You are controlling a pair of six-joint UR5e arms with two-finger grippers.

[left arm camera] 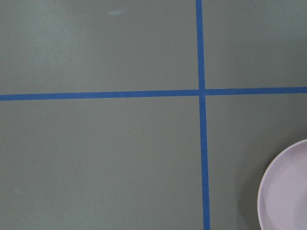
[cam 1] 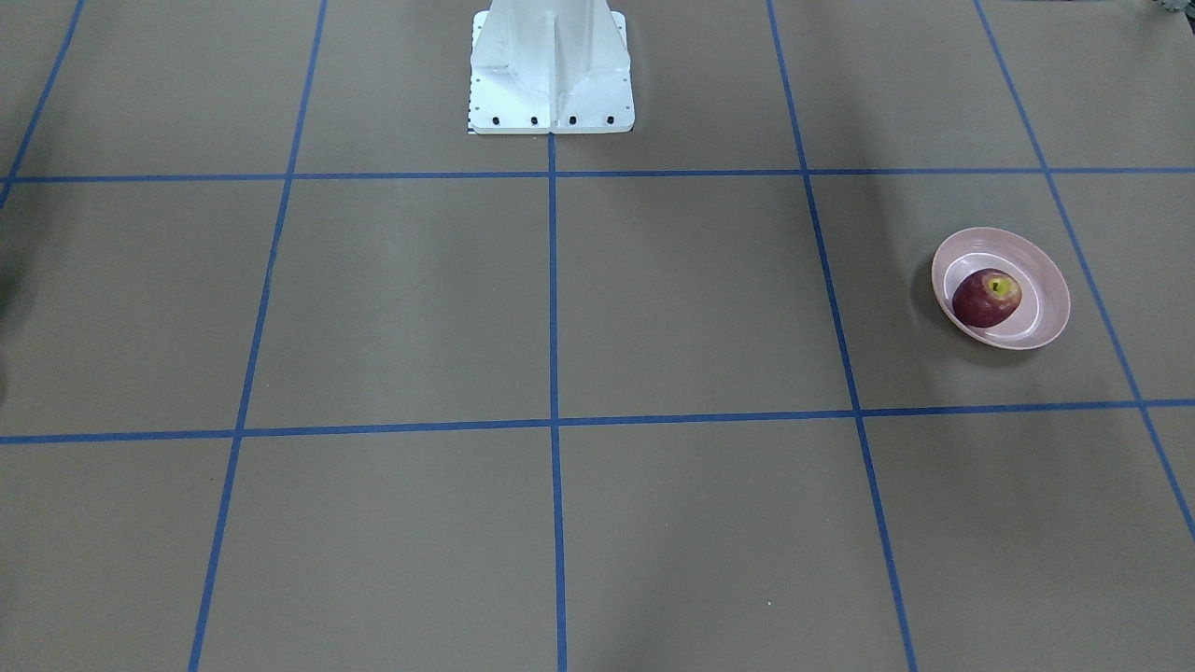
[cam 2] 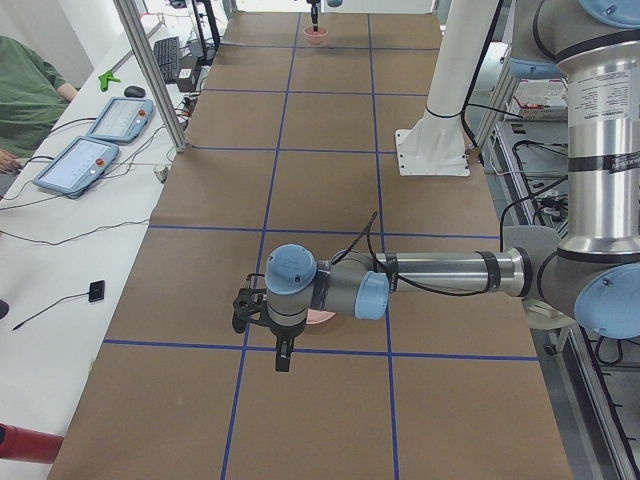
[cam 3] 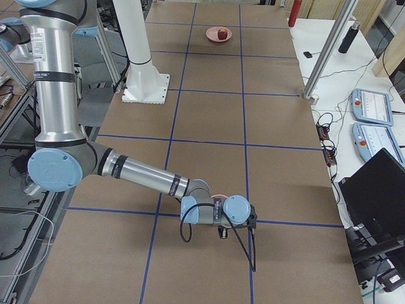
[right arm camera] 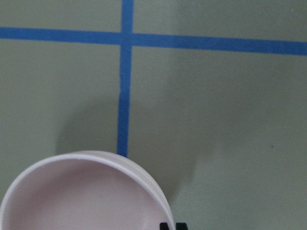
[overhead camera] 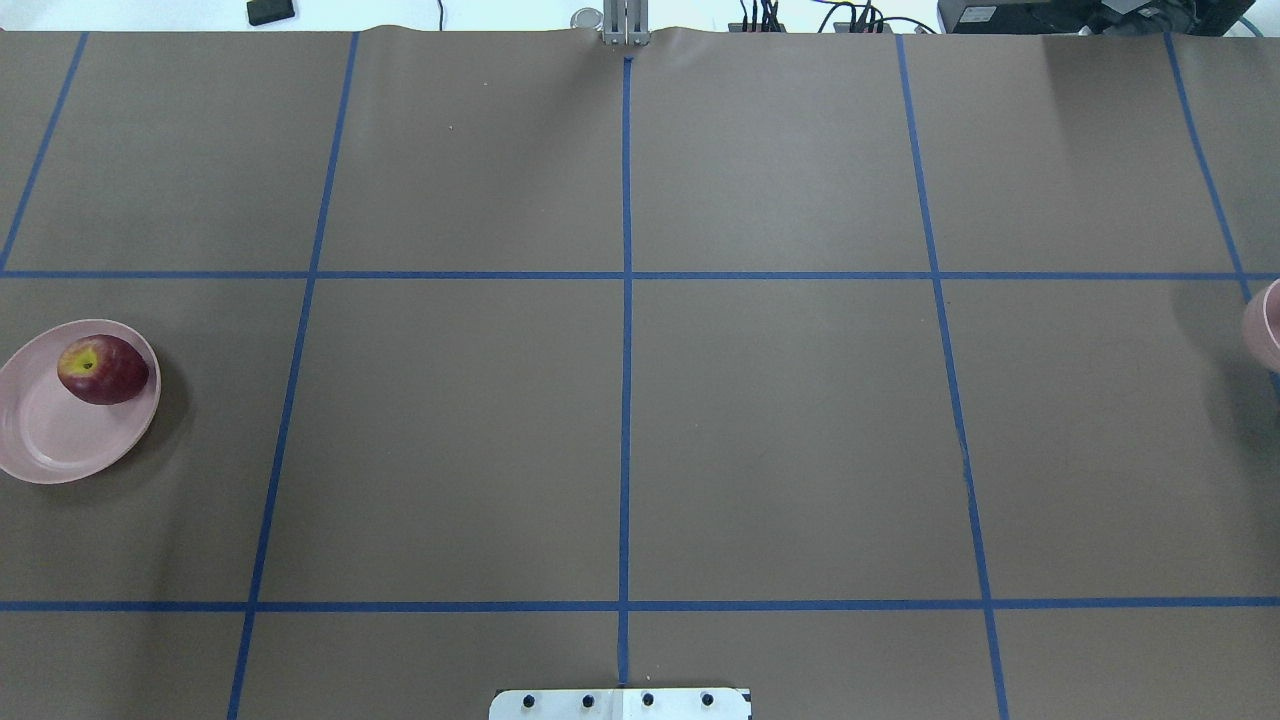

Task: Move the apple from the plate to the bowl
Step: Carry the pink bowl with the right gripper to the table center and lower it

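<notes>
The dark red apple (overhead camera: 103, 369) lies on the far side of the pale pink plate (overhead camera: 50, 440), at the table's left edge in the overhead view. They also show in the front view as apple (cam 1: 987, 297) and plate (cam 1: 1046, 317). The small pink bowl (overhead camera: 1265, 325) sits at the right edge, cut off. My left gripper (cam 2: 283, 358) points down beside the plate, whose rim (left arm camera: 288, 191) shows in the left wrist view. My right gripper (cam 3: 223, 234) holds the bowl (right arm camera: 81, 191) by its rim. I cannot tell whether the left gripper is open or shut, but the right one is shut on the rim.
The brown table is marked with a grid of blue tape lines (overhead camera: 626, 300). The robot's white base (cam 1: 551, 75) stands at the middle of its near edge. Teach pendants (cam 2: 95, 140) and cables lie on the side bench.
</notes>
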